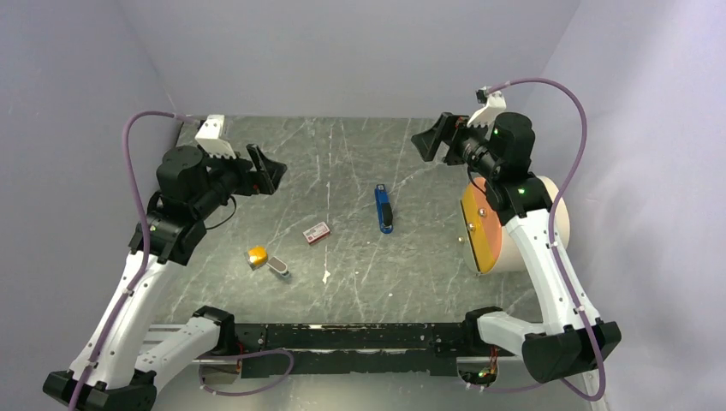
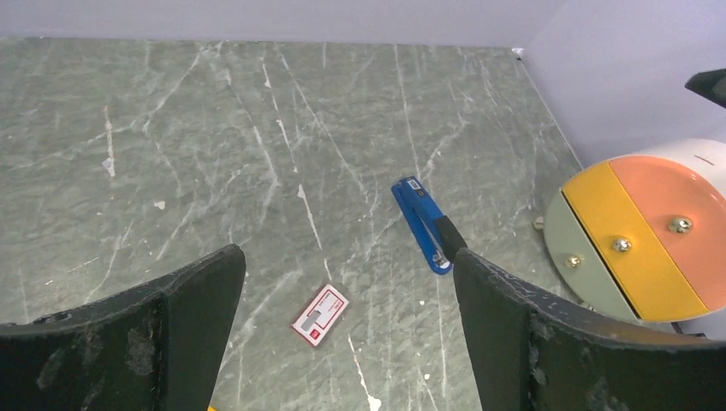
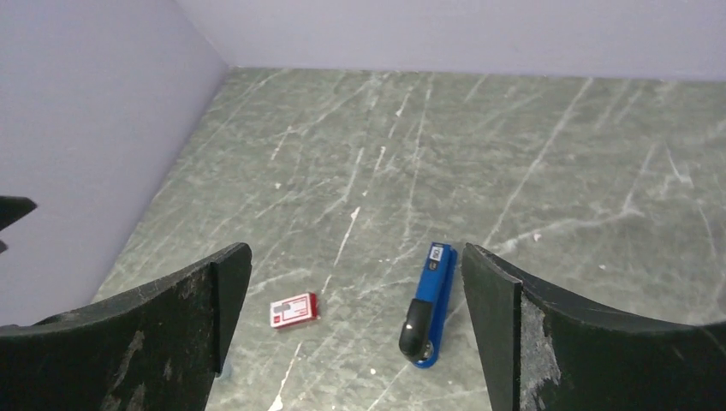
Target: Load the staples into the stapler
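Though wide apart and empty, both jaws — above perhaps scratched grey-green table (image 1: 385,274), lilac walls (image 1: 342,51).

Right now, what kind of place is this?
Probably a robot-manipulation test cell, not an office: plain lilac walls box in a grey-green marbled tabletop, two white-and-black robot arms are bolted at its near edge, and a few props lie out, like a slim blue stapler.
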### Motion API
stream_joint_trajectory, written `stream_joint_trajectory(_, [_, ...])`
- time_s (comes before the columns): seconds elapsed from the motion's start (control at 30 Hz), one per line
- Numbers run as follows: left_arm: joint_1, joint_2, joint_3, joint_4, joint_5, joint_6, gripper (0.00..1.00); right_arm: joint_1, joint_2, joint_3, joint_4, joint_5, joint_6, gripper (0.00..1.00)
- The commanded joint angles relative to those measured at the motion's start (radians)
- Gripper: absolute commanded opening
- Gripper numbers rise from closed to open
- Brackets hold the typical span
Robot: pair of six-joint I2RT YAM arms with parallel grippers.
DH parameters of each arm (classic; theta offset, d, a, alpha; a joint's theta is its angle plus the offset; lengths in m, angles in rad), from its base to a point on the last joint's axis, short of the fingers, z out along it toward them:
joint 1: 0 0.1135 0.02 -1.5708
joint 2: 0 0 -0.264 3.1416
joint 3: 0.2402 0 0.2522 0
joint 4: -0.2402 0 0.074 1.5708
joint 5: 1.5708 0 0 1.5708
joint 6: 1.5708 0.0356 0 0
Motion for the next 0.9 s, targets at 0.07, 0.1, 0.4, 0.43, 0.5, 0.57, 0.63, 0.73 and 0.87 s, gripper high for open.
stream_joint_trajectory(0.07, [0.015, -0.076, -0.050, 0.104, 0.201, 0.010, 0.97, -0.012, 0.001, -0.005, 0.103, -0.135, 0.015, 0.99])
stream_joint_trajectory(0.1, [0.015, -0.098, -0.068, 0.143, 0.284, 0.016, 0.97, -0.012, -0.004, -0.019, 0.117, -0.157, 0.011, 1.00])
stream_joint_trajectory(0.4, [0.018, -0.294, -0.231, 0.186, 0.460, -0.082, 0.97, 0.152, -0.037, -0.132, 0.184, -0.233, -0.036, 0.97])
stream_joint_trajectory(0.43, [0.018, -0.297, -0.238, 0.161, 0.440, -0.094, 0.97, 0.197, -0.032, -0.134, 0.175, -0.191, -0.036, 0.96])
stream_joint_trajectory(0.5, [0.017, -0.292, -0.250, 0.097, 0.386, -0.130, 0.97, 0.284, -0.014, -0.146, 0.163, -0.116, -0.021, 0.94])
stream_joint_trajectory(0.57, [0.018, -0.280, -0.267, 0.020, 0.309, -0.182, 0.97, 0.350, 0.015, -0.170, 0.167, -0.074, 0.004, 0.90])
stream_joint_trajectory(0.63, [0.017, -0.266, -0.305, -0.021, 0.272, -0.232, 0.97, 0.408, 0.046, -0.192, 0.169, -0.024, 0.025, 0.88])
stream_joint_trajectory(0.73, [0.018, -0.256, -0.377, -0.064, 0.191, -0.308, 0.96, 0.497, 0.107, -0.213, 0.169, 0.092, 0.061, 0.85])
stream_joint_trajectory(0.87, [0.017, -0.208, -0.443, -0.096, 0.098, -0.373, 0.92, 0.577, 0.232, -0.177, 0.132, 0.228, 0.111, 0.81])
